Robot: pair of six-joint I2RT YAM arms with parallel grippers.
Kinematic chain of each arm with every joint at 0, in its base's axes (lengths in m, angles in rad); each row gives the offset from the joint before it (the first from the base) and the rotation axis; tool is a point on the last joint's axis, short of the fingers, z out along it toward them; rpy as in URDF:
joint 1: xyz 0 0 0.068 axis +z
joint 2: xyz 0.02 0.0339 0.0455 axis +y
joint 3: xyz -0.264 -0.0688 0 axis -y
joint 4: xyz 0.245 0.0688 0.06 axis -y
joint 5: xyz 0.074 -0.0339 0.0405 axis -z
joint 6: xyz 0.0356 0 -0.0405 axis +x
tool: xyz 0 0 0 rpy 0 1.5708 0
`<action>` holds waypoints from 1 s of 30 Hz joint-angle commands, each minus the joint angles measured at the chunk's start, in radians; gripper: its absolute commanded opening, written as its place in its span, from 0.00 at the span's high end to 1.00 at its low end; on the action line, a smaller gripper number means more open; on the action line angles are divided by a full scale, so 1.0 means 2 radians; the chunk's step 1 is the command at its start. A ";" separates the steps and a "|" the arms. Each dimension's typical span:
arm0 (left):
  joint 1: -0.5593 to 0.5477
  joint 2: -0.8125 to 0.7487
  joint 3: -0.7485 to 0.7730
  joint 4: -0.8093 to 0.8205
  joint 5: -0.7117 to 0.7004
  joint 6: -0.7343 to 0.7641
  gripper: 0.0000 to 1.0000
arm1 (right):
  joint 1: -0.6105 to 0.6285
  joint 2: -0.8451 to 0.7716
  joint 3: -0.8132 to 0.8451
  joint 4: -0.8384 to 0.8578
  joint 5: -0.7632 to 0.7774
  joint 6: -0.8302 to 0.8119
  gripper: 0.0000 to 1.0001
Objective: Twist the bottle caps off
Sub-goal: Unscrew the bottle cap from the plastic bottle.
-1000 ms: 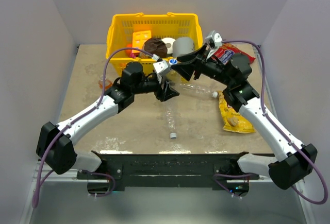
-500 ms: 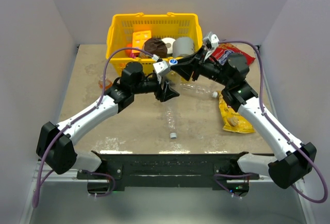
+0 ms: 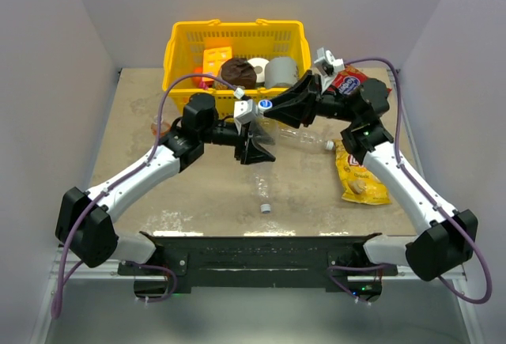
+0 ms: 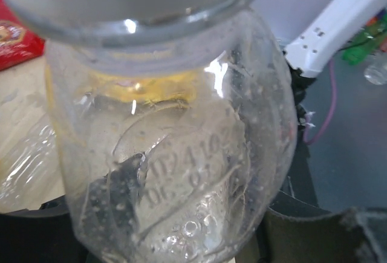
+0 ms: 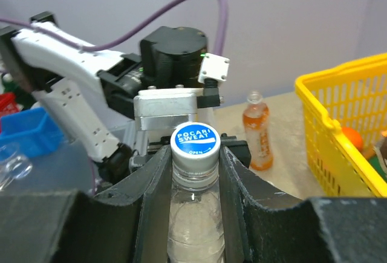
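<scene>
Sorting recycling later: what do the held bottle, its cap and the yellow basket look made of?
The bottle: clear, thin, glossy plastic; highlights, creases, embossed lettering. The cap: smooth opaque plastic, whitish, printed blue face. The basket: yellow moulded plastic, likely rigid, by its slotted walls.

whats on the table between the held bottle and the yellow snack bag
A clear bottle lying on its side, capped end toward the bag; top view shows it.
</scene>
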 commanded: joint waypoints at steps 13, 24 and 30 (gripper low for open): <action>-0.020 0.002 0.013 0.041 0.132 -0.006 0.80 | -0.001 0.014 0.051 0.102 -0.115 0.077 0.86; -0.030 0.001 0.014 0.053 0.177 -0.020 0.80 | -0.006 0.034 0.057 0.181 -0.171 0.140 0.86; -0.031 0.003 0.014 0.050 0.165 -0.016 0.80 | -0.006 0.032 0.070 0.108 -0.167 0.095 0.79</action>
